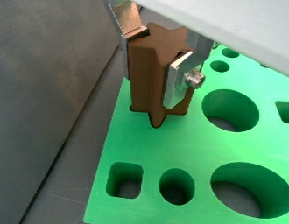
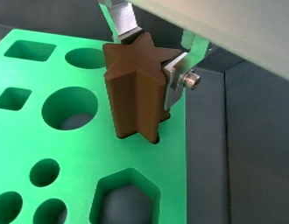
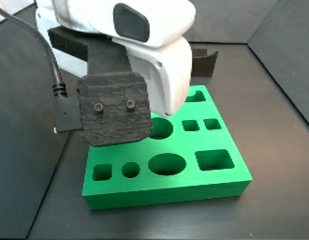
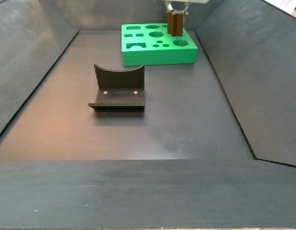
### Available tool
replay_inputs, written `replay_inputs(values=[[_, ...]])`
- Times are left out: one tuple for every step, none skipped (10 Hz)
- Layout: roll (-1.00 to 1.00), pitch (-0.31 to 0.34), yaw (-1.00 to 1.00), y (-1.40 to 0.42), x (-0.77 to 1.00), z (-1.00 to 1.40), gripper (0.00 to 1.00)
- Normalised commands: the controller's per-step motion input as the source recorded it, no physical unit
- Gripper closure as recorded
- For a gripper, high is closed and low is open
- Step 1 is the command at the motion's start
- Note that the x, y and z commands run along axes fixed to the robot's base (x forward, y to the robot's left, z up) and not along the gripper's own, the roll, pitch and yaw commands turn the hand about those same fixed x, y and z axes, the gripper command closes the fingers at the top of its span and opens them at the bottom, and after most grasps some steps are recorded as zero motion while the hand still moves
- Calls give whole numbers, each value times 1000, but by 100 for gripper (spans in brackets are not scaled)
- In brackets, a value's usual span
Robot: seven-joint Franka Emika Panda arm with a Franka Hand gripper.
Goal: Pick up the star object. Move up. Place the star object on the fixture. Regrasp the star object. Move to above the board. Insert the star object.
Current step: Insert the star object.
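Observation:
The star object [image 1: 151, 74] is a brown star-shaped prism, held upright. My gripper [image 1: 158, 63] is shut on it, one silver finger [image 1: 179, 77] on each side. It shows the same way in the other wrist view, with the star object [image 2: 135, 87] in the gripper [image 2: 148, 63]. Its lower end is in the mouth of the green board's star-shaped hole, near one edge strip. In a side view the star object [image 4: 176, 22] stands over the board [image 4: 157, 49] at the far end. In the other side view the arm hides it.
The board [image 3: 183, 178] has round, square and other cut-outs, including a large angular hole [image 2: 121, 199] close to the star's lower end. The fixture [image 4: 117, 90] stands on the dark floor, well apart from the board. Dark walls enclose the floor.

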Motion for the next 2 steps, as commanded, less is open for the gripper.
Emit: replay_inputs(values=[[0, -96, 0, 0, -51, -51, 100], [0, 0, 0, 0, 0, 0, 100]])
